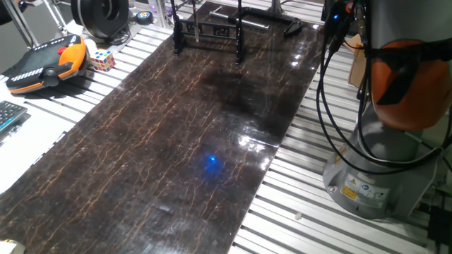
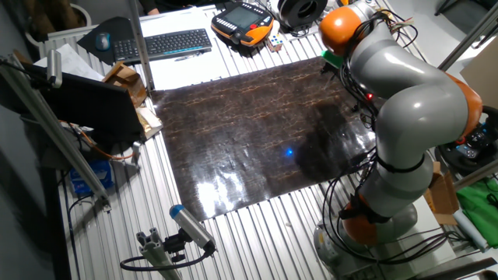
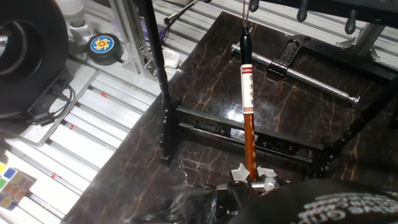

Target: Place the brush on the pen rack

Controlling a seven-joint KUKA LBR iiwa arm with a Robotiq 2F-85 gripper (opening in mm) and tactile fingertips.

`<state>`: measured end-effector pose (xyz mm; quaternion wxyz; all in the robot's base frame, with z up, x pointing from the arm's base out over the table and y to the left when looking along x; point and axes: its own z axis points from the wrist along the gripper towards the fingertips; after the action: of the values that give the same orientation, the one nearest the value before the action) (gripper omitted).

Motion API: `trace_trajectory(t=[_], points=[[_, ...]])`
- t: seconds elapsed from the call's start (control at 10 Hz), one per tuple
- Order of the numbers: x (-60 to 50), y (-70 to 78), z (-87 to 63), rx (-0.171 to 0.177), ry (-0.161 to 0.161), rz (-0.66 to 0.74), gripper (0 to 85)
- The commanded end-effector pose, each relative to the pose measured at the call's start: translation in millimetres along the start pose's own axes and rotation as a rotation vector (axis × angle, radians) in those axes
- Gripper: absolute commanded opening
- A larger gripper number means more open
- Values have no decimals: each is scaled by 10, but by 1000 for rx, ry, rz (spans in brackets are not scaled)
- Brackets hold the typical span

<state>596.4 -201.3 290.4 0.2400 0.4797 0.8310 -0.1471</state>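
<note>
Here, in one fixed view, the pen rack [image 1: 208, 32] stands at the far end of the dark marbled mat [image 1: 176, 141], its two slim posts upright and joined by a low bar. A Rubik's cube [image 1: 101, 59] sits just beside an orange-and-black teach pendant [image 1: 49, 63] on the slatted table [image 1: 311, 204], off the mat.

In the other fixed view, the arm [image 2: 405, 101] bends over the mat's far right corner; the rack and hand are hidden behind it. A keyboard [image 2: 162, 44] lies past the mat.

In the hand view, the brush [image 3: 247, 106] hangs upright in front of the rack's bar, its red shaft reaching down to the gripper [image 3: 252, 183]. The pale fingertips [image 3: 241, 172] seem closed on its lower end, though the blur leaves that uncertain.
</note>
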Motion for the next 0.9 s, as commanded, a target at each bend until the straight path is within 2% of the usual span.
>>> trace_trajectory(t=[0.0,0.3,0.8], points=[[9,-11,7,0,0,0,13],[50,-55,44,-8,-12,-5,17],[20,-118,14,-10,0,-14,17]])
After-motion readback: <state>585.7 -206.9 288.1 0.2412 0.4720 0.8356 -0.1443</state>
